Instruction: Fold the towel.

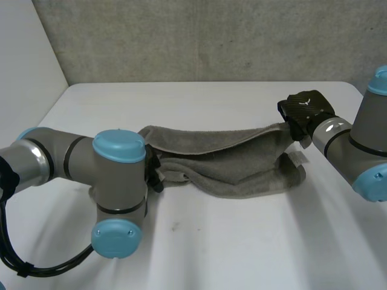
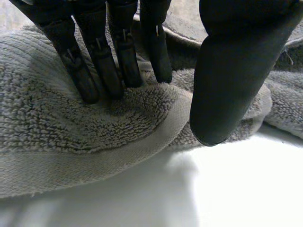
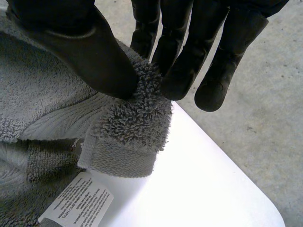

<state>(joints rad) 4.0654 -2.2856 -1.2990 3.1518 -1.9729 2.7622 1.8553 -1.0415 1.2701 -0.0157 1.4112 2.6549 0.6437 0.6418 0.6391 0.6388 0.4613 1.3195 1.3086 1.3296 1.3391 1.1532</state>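
Grey terry-cloth towel (image 1: 236,163) lies across the middle of the white table (image 1: 211,248), drawn out long from left to right and doubled over lengthwise, its near layer sagging onto the tabletop while its far edge runs as a raised line between the two hands.

Nearest, the left arm (image 1: 118,181) bends in from the left, and the black left hand (image 1: 155,172) sits at the towel's left end. In the left wrist view this hand's fingers (image 2: 118,61) are close together with their tips pressed into the pile, and its thumb (image 2: 227,80) stands opposite them against a hemmed fold. The bulge of cloth between them is pinched.

Farther back and to the right, the black right hand (image 1: 305,109), at the end of the right arm (image 1: 344,145), holds the towel's far right corner lifted off the table. In the right wrist view its thumb (image 3: 90,52) and fingertips (image 3: 177,75) close narrowly on the looped tuft of that corner. A white printed care label (image 3: 78,203) hangs from the hem just below the pinched corner, and grey concrete floor (image 3: 255,118) lies beyond the table's edge.

Behind the table rises a grey rough wall (image 1: 211,36).
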